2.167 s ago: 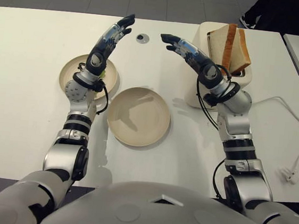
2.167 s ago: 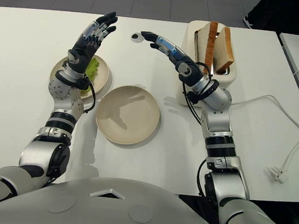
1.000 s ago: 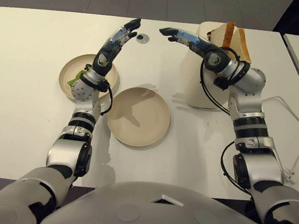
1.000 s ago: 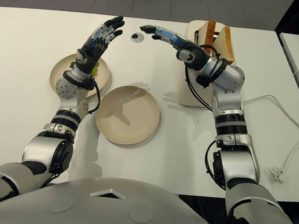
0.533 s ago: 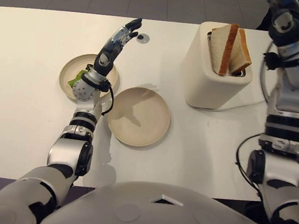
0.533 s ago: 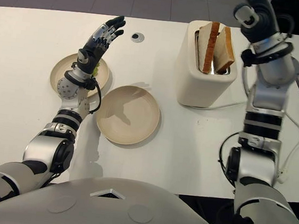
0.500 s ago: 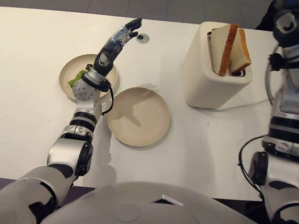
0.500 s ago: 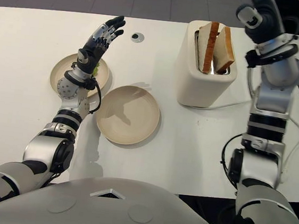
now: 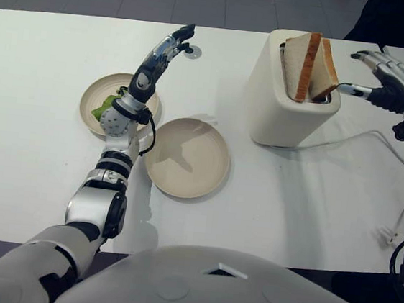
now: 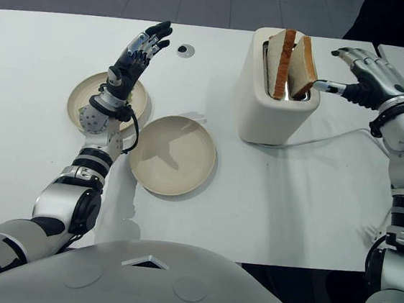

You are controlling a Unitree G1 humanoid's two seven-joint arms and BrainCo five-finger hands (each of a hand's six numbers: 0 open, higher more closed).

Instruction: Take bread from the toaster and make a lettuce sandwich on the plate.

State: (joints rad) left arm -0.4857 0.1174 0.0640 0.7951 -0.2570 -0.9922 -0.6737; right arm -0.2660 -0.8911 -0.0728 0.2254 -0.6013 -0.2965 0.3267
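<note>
bread slices [image 9: 302, 61], two of them, stand on edge in the toaster [image 9: 285, 113] at the upper right of the frame. their upper halves are clear of the slots and lean together. right hand [image 9: 390, 79] hangs just right of them at slice height, fingers spread and holding nothing. one fingertip [image 9: 347, 86] points at the crust of the nearer slice, very close; contact not certain from where i stand. left hand [image 9: 162, 46] is raised at upper centre-left, fingers straight and apart, empty, above the lettuce plate [image 9: 89, 95] with the lettuce [image 9: 106, 104] on it. empty plate [image 9: 187, 157] lies mid-frame, between the lettuce plate and the toaster.

handling, my judgement: toast is light, dry and fairly stiff but crumbly. a hard squeeze would likely crush or snap it, and the crust edge gives little grip to a single finger. best hold looks like a pinch across the two flat faces of the exposed top half, outer slice first. then a straight lift out of the slot so it does not jam. toaster may slide if pushed sideways; its cable [image 9: 377, 137] trails off to the right. first slice not yet out.
</note>
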